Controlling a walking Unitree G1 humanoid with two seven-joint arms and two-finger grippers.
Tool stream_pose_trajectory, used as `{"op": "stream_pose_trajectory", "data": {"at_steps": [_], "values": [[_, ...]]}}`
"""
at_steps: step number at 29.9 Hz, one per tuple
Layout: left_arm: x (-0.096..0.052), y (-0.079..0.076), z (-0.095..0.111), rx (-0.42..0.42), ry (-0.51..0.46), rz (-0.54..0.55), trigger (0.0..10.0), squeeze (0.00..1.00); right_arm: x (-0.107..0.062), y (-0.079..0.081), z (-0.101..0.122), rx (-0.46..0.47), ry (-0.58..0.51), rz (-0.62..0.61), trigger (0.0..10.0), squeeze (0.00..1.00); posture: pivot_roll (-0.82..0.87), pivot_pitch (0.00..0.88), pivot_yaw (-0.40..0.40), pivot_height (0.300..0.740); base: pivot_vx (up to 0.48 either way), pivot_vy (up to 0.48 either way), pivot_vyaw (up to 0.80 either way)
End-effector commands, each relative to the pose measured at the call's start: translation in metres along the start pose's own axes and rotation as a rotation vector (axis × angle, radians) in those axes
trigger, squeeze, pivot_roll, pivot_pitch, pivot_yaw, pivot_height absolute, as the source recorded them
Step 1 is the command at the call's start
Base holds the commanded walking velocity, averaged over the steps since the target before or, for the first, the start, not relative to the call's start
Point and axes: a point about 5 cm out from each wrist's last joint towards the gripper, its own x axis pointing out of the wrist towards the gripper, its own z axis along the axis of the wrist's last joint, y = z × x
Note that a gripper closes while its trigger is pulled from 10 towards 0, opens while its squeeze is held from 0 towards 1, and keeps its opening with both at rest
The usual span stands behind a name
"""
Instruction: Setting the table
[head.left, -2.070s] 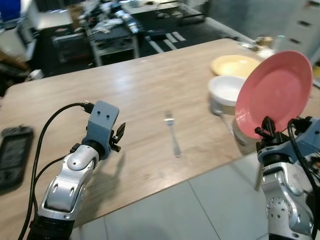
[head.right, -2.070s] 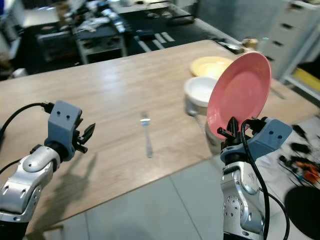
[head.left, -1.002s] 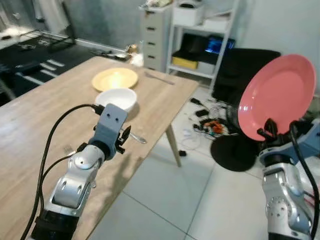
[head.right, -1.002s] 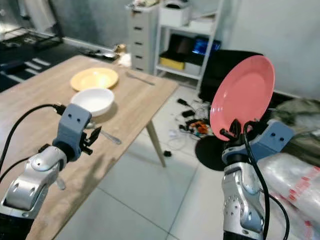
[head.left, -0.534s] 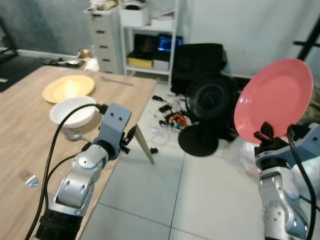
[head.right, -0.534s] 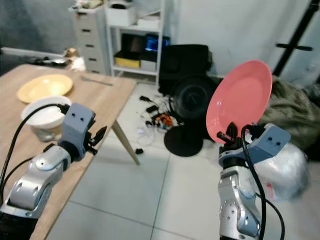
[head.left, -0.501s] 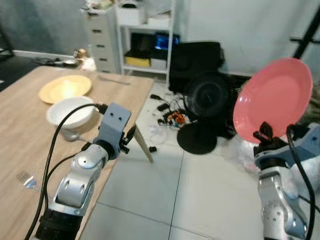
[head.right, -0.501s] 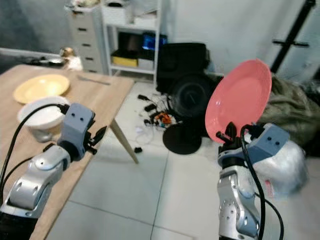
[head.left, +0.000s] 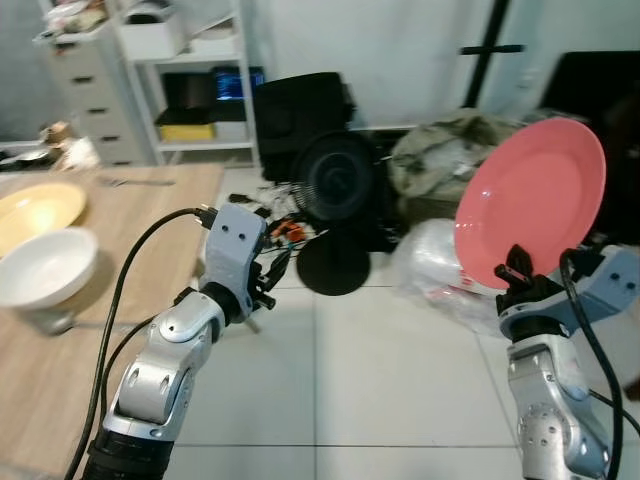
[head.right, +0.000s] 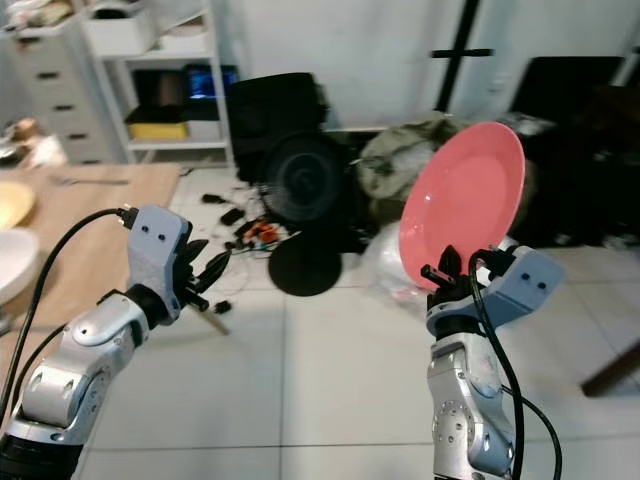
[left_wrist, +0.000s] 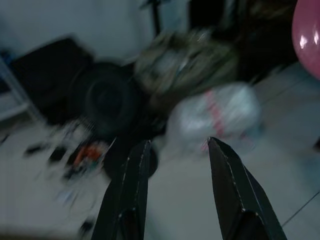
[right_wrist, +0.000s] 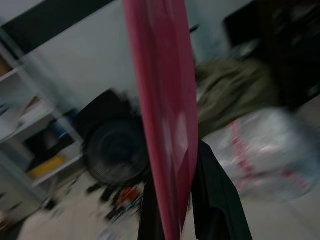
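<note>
A pink plate (head.left: 530, 200) stands nearly on edge in the air at the right, above the tiled floor. My right gripper (head.left: 516, 268) is shut on its lower rim; the right wrist view shows the pink plate (right_wrist: 162, 100) edge-on between the black fingers (right_wrist: 216, 195). My left gripper (head.left: 275, 262) is raised at centre left, off the table's end, open and empty. In the left wrist view its fingers (left_wrist: 131, 190) stand apart over the floor. The wooden table (head.left: 110, 270) lies at the left, with a white bowl (head.left: 40, 270) and a yellow plate (head.left: 30, 205) on it.
Ahead on the floor stand a black fan (head.left: 335, 190), loose cables (head.left: 285, 228), a white plastic bag (head.left: 430, 262) and an olive bundle (head.left: 445, 150). A white shelf unit (head.left: 190, 80) and grey drawers (head.left: 80, 95) line the back wall. Tiled floor (head.left: 380, 390) lies in front.
The whole view has swung to the right: the table has slid to the left edge and the fan and bags have come to the middle. The plate stays in my right gripper.
</note>
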Motion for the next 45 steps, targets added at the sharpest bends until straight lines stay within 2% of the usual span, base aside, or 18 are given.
{"op": "stream_pose_trajectory", "data": {"at_steps": [1, 26, 45], "values": [[-0.0026, 0.0030, 0.0000, -0.004, -0.008, 0.002, 10.0, 0.00, -0.0017, 0.0016, 0.0000, 0.002, -0.001, 0.006, 10.0, 0.00, 0.04, 0.137, 0.138, 0.740, 0.000, 0.000, -0.76], [-0.0036, 0.0041, 0.0005, -0.011, -0.022, -0.012, 10.0, 0.00, -0.0004, 0.0011, 0.0000, 0.001, -0.004, 0.004, 10.0, 0.00, 0.05, 0.125, 0.144, 0.740, 0.000, 0.000, -0.76], [-0.0031, 0.0037, 0.0049, -0.036, -0.044, -0.037, 10.0, 0.00, -0.0014, 0.0065, -0.0031, 0.011, -0.004, 0.020, 10.0, 0.00, 0.05, 0.120, 0.157, 0.740, 0.000, 0.000, -0.77]]}}
